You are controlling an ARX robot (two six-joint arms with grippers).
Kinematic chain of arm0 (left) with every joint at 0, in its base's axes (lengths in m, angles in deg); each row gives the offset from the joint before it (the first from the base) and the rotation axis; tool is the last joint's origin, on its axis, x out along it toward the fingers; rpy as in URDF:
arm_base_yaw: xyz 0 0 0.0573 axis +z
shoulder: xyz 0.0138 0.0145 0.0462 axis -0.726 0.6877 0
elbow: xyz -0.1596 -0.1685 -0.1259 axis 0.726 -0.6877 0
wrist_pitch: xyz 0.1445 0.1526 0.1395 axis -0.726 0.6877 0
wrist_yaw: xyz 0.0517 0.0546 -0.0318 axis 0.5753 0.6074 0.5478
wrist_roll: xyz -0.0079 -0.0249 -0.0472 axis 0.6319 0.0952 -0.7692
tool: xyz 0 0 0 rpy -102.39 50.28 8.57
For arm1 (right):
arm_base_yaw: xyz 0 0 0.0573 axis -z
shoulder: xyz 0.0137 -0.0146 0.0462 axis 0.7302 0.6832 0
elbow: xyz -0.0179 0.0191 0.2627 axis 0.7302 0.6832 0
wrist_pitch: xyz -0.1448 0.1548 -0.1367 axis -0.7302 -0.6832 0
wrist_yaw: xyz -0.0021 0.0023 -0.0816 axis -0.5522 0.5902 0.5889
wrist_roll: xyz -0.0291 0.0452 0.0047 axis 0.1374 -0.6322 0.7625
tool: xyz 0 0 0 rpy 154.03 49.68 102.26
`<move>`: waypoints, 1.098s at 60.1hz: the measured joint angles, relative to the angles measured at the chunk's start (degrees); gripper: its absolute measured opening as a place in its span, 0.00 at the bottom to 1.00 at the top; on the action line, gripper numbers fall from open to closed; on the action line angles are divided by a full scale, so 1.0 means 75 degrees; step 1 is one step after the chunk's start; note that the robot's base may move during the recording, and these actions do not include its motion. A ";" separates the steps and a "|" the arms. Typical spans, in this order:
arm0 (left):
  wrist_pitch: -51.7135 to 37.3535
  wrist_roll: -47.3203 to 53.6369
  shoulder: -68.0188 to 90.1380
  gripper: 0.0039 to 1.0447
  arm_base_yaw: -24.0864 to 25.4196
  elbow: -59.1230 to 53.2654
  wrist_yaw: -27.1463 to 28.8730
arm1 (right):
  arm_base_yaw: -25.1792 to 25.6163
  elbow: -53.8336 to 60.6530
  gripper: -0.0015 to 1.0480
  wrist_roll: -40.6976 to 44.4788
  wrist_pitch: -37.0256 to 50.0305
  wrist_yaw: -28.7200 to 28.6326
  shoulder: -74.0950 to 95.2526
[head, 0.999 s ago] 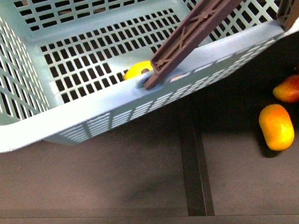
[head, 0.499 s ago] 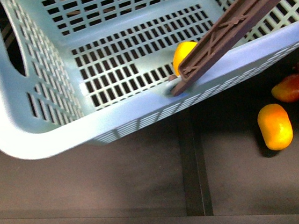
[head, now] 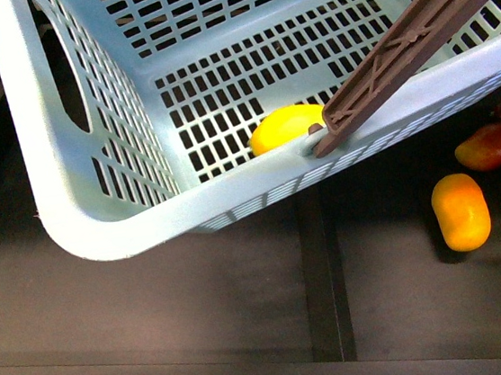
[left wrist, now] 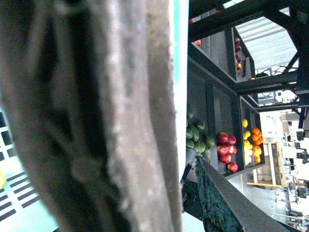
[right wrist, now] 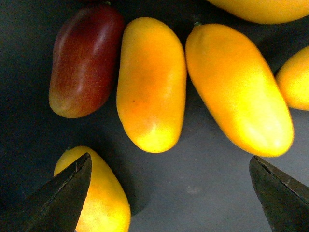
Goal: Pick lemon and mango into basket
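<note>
Inside the light aqua slotted plastic basket (head: 232, 185), the small bright yellow lemon (head: 284, 127) has rolled to the near wall. Right tool (right wrist: 169, 164): released, above the smooth oblong orange mango (right wrist: 151, 84), 1 fruit outstanding. Left tool: cannot tell.

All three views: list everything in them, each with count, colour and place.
basket: one, aqua, tilted, across the top of the front view
handle: one, brown, slanting over the basket's right side
lemon: one, yellow, inside the basket against its near wall
orange mango: one, on the shelf at right, outside the basket
other mangoes: three, red-orange, dark red and orange, at the front view's right edge
close-up mangoes: six in the right wrist view, one dark red, five orange-yellow, on a dark surface
shelf: one, dark, below the basket
fruit piles: green, red and yellow-orange, far off in the left wrist view
right gripper: open, over the close-up mangoes
left gripper: partly visible; a blurred brown bar fills much of its view
</note>
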 joint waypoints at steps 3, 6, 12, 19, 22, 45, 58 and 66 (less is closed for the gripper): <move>0.0000 0.0000 0.0000 0.26 0.0000 0.0000 0.0026 | -0.0096 -0.0152 0.92 -0.0105 -0.0029 0.0023 0.0163; 0.0000 0.0003 0.0000 0.26 0.0000 0.0000 0.0050 | -0.0210 -0.0329 0.92 -0.0201 -0.0073 0.0105 0.0361; 0.0000 0.0003 0.0000 0.26 0.0000 0.0000 0.0050 | -0.0344 -0.0592 0.92 -0.0367 -0.0111 0.0242 0.0650; 0.0000 0.0000 0.0000 0.26 0.0000 0.0000 0.0038 | -0.0463 -0.0953 0.92 -0.0530 -0.0239 0.0388 0.1029; 0.0000 0.0003 0.0000 0.26 0.0000 0.0000 0.0032 | -0.0487 -0.1075 0.92 -0.0565 -0.0283 0.0405 0.1148; 0.0000 0.0000 0.0000 0.26 0.0000 0.0000 0.0015 | -0.0527 -0.2366 0.92 -0.0734 -0.0778 0.0819 0.1990; 0.0000 0.0000 0.0000 0.26 0.0000 0.0000 0.0020 | -0.0525 -0.2876 0.78 -0.0726 -0.1174 0.1177 0.2471; 0.0000 0.0000 0.0000 0.26 0.0000 0.0000 0.0017 | -0.0437 -0.2798 0.62 -0.0720 -0.1067 0.1096 0.2428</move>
